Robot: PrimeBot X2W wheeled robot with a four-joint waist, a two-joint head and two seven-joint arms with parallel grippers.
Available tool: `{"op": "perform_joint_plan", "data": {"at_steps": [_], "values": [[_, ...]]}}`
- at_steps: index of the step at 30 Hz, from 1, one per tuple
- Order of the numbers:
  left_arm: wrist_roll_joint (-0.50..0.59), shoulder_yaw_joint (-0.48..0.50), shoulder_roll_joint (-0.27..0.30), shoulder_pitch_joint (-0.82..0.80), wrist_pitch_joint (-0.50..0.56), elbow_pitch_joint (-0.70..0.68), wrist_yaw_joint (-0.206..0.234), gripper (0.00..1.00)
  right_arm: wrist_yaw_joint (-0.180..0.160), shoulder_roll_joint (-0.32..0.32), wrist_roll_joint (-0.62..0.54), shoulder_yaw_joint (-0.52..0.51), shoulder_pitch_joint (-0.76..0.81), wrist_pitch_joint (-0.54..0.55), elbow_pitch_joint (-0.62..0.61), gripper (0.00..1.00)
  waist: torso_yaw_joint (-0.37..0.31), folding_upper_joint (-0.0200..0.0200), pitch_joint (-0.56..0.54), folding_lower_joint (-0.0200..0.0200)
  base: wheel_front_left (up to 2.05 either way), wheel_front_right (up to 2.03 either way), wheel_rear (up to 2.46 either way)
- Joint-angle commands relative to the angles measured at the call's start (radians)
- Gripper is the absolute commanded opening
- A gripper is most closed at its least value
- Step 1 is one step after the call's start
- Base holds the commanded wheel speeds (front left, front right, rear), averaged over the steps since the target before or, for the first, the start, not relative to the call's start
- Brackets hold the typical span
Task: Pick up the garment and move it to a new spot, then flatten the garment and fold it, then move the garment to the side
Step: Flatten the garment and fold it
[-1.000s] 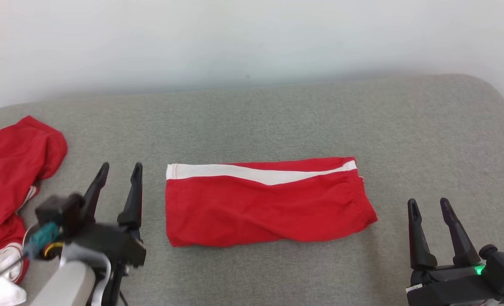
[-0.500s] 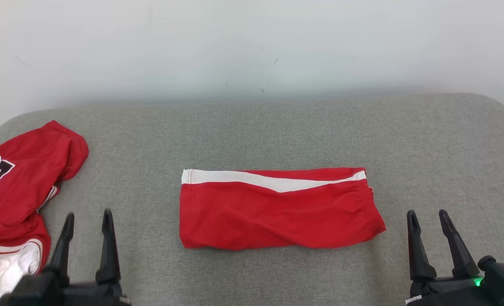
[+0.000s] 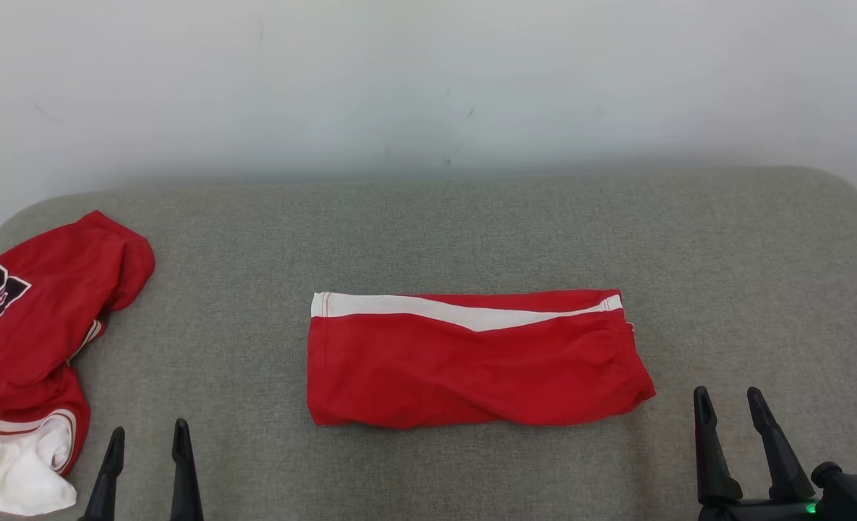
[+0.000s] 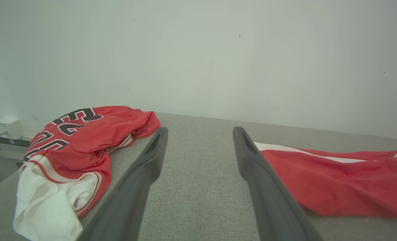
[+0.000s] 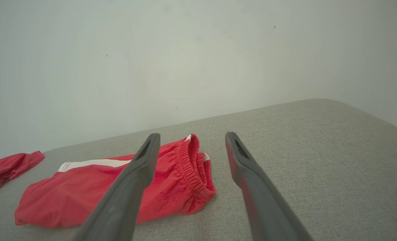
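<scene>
The garment (image 3: 471, 362), red shorts with a white stripe, lies folded into a flat rectangle mid-table; it also shows in the left wrist view (image 4: 339, 177) and the right wrist view (image 5: 94, 187). My left gripper (image 3: 147, 435) stands open at the lower left, well clear of the shorts, with nothing between its fingers (image 4: 144, 167). At the lower right my right gripper (image 3: 726, 396) is open too, just right of the shorts' waistband end, holding nothing.
A crumpled red jersey (image 3: 30, 340) with black numbers and white trim lies at the left edge of the grey padded table (image 3: 428, 231). A pale wall (image 3: 428, 79) rises behind the table. The table's corners are rounded.
Both grippers have drawn back toward the bottom edge, the left one by far the most. The view has shifted, so more of the jersey shows. The folded shorts lie as before.
</scene>
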Motion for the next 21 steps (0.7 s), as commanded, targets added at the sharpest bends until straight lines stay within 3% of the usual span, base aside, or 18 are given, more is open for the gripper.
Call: {"op": "perform_joint_plan", "data": {"at_steps": [1,21], "values": [[0.011,0.010,-0.009,0.009,-0.003,0.001,-0.008,1.00,-0.002,0.005,0.000,0.002,0.014,-0.001,0.003,1.00,-0.002,0.0000,-0.002,0.0000,0.00,0.00,0.00],[0.065,0.041,-0.045,-0.009,-0.003,0.029,-0.053,1.00,-0.002,0.011,0.002,-0.003,0.016,-0.001,0.015,1.00,-0.009,0.0000,0.009,0.0000,0.00,0.00,0.00]]}}
